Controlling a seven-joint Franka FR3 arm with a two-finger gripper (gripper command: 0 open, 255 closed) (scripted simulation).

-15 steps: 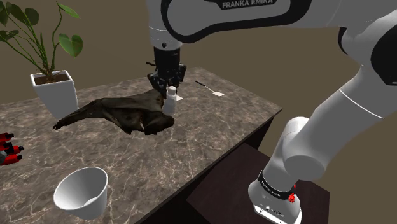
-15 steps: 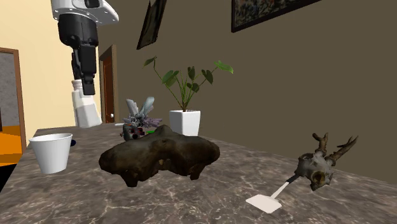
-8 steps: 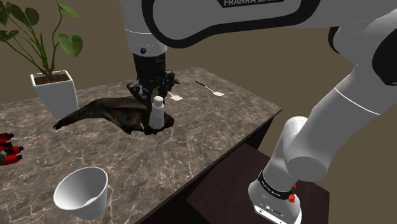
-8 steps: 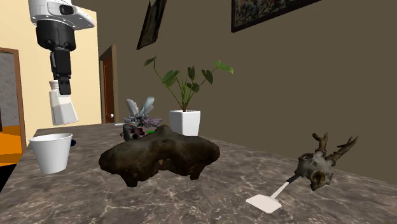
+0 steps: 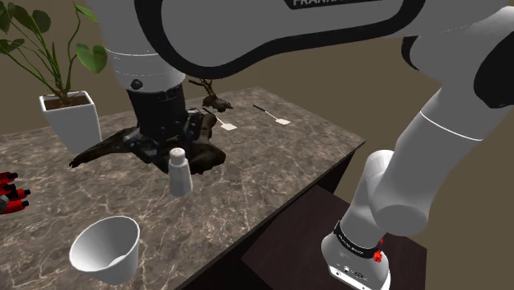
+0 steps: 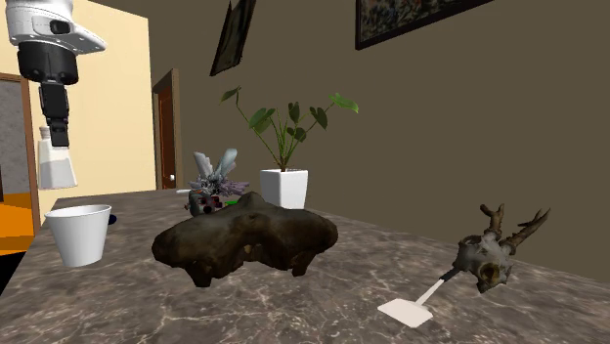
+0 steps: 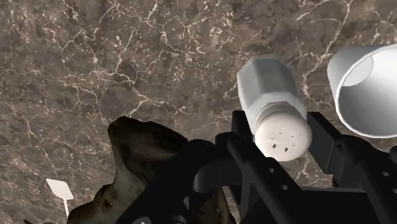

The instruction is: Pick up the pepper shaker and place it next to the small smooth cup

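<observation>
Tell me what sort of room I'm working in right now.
Probably a living or dining room in a house: a dark marble-patterned table, a potted plant, framed pictures on the brown wall and a doorway. The fingers clasp the white pepper shaker above the table.

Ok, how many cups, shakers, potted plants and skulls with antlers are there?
cup: 1
shaker: 1
potted plant: 1
skull with antlers: 1
Total: 4
</observation>
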